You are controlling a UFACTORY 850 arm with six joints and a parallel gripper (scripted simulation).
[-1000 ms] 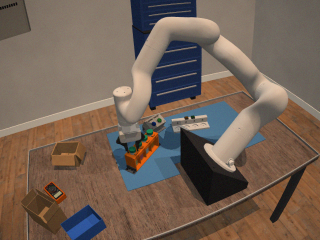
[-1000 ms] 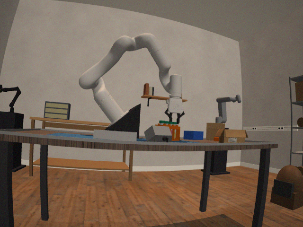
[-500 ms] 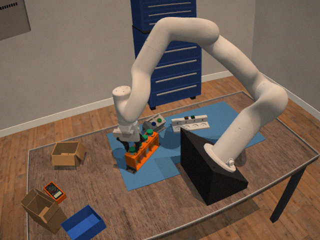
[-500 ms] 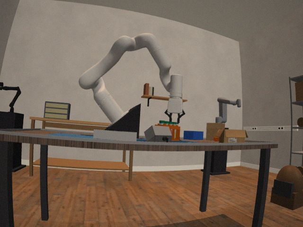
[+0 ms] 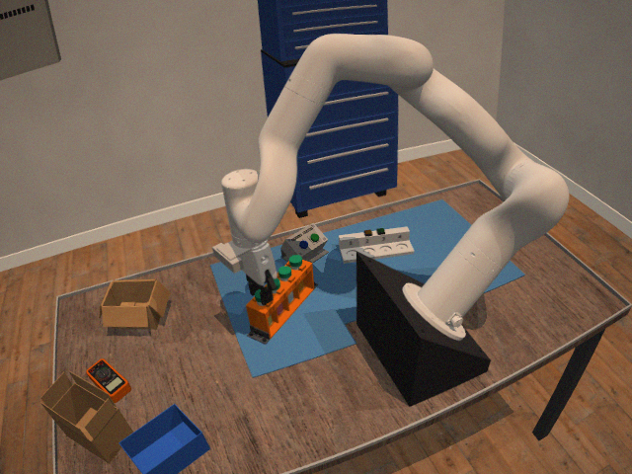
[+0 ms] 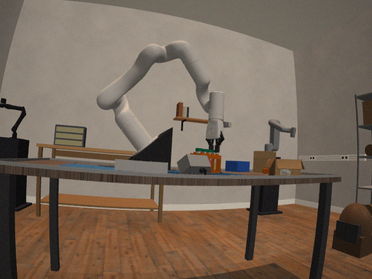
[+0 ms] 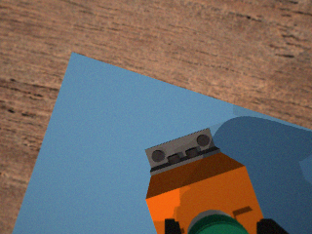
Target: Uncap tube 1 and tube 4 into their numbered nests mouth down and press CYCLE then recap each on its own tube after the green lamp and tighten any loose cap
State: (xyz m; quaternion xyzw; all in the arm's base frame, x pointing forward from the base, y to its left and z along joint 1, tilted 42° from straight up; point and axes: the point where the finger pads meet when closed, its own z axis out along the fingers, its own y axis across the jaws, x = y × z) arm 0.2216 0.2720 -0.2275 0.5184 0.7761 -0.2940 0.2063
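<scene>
Tube 1's green cap (image 5: pixel 259 295) (image 7: pixel 217 228) sits on its tube in the orange decapping station (image 5: pixel 259 319) (image 6: pixel 218 163) (image 7: pixel 190 195); the tool (image 5: pixel 261 294) (image 6: pixel 214 149) (image 7: pixel 221 227), part-spread and pinching nothing, straddles it, presumably to grip and unscrew it.

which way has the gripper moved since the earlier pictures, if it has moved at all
Yes: in the exterior view the gripper has turned about its upright axis, staying at about the same height over the orange rack.
</scene>
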